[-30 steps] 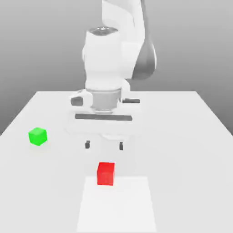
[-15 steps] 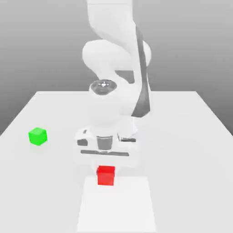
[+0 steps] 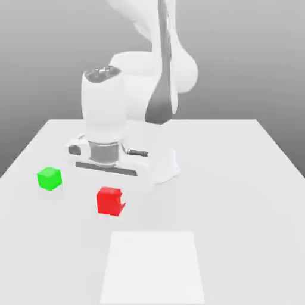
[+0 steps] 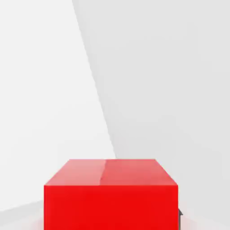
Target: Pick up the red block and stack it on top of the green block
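Carrying the small bright red matte cube (image 3: 110,201), the white arm's two-finger gripper (image 3: 111,193) sits left of centre in the exterior view, its fingers pinched in tight on the cube's sides; a pale fingertip notches the cube's right side there, and the hand view has the same red cube (image 4: 111,194) large at the lower middle of the frame, right under the wrist. It seems to be lifted clear of the white table (image 3: 238,179), though how high is hard to tell. The small bright green matte cube (image 3: 49,178) rests on the table at the left edge of the exterior view, near the red one but apart from it, so the carry is probably partway done and the placing not yet begun. Risks from here, as I judge them: the red cube may slip or twist in the narrow pinch during travel; lowering off-centre would leave it overhanging and toppling; coming in too low could knock the green cube sideways; letting go before contact could make it bounce off. Counting up: one red cube, one green cube, one arm, one gripper, one paler square patch (image 3: 153,266) at the lower centre of the table
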Controlling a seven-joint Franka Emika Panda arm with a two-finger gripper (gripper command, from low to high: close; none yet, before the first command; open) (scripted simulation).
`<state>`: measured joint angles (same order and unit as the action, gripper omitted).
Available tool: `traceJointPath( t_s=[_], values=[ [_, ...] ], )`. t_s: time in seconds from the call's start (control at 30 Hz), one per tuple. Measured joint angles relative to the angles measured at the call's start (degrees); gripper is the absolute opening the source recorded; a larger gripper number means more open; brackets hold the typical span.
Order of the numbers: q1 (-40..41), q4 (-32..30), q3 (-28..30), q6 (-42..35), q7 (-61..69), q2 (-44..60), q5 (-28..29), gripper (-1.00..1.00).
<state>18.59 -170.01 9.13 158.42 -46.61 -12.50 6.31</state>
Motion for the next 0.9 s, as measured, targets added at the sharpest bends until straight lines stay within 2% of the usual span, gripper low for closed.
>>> traceJointPath(
  t_s=[0.53,0.63,0.9],
  values=[
    [32.30,1.68,18.75,-6.20,-1.17,-4.66,10.87,-1.00],
    [33.46,1.82,20.41,-4.84,-0.61,-3.28,10.52,-1.00],
    [30.55,1.98,22.62,1.19,2.31,2.66,6.09,-1.00]
  ],
)
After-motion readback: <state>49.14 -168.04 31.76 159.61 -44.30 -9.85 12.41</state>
